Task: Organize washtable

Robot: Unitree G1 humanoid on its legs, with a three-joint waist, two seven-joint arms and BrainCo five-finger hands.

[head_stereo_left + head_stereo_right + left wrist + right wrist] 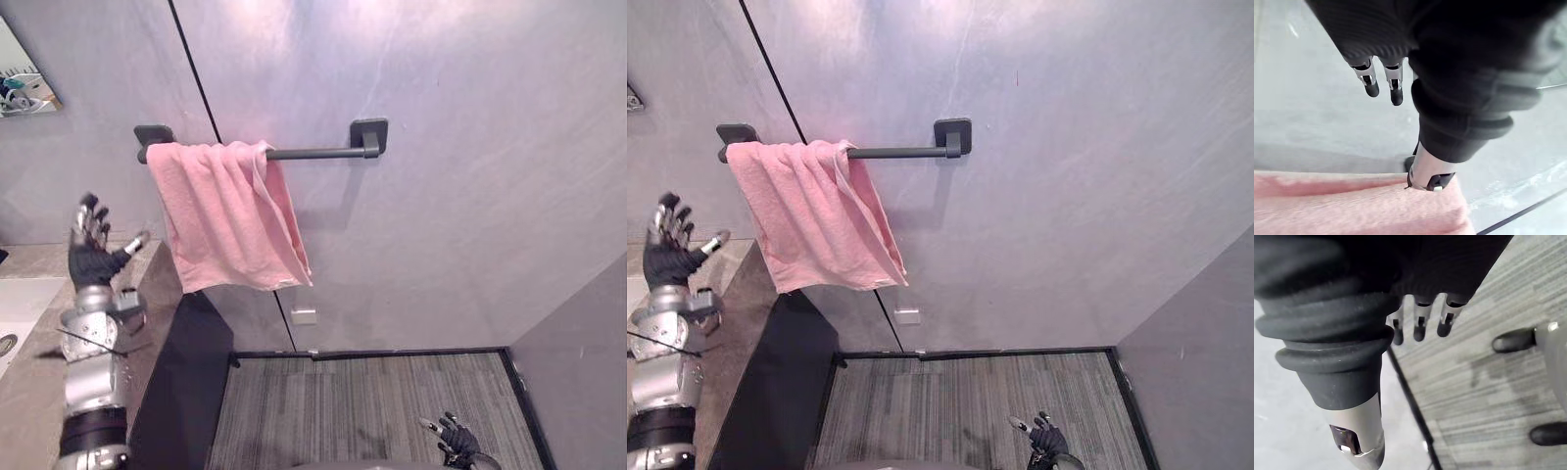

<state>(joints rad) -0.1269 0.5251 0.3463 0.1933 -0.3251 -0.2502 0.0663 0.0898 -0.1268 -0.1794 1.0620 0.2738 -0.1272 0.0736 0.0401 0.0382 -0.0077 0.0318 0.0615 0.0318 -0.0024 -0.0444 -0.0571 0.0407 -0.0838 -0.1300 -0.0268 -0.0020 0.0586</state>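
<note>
A pink terry-cloth towel (227, 215) hangs over a dark grey metal towel bar (313, 153) fixed to the grey wall. It is bunched toward the bar's nine o'clock end, which leaves the three o'clock stretch of the rail bare. The cloth hangs unevenly, with its lowest corner trailing at about seven o'clock of the drape.

The left hand (91, 257) is raised at nine o'clock of the towel, above the brown stone washtable counter (162, 279). Its fingers are spread straight and grasp nothing. In the left wrist view its thumb (1430, 171) shows against the pink pile, but whether it touches the cloth cannot be told. From the head views the hand sits just beside the towel's edge.

The right hand (457, 439) hangs low at five o'clock of the scene, above the grey striped floor (372, 411), with its fingers loose and empty.

The towel looks light, limp and slightly grippy. It would probably fold and slip along the smooth rail rather than keep its shape. A pinch on the hanging side edge nearest the left hand, or on the fold just below the bar, seems the surest hold. A tug on one layer alone could drag the whole towel off the rail.
</note>
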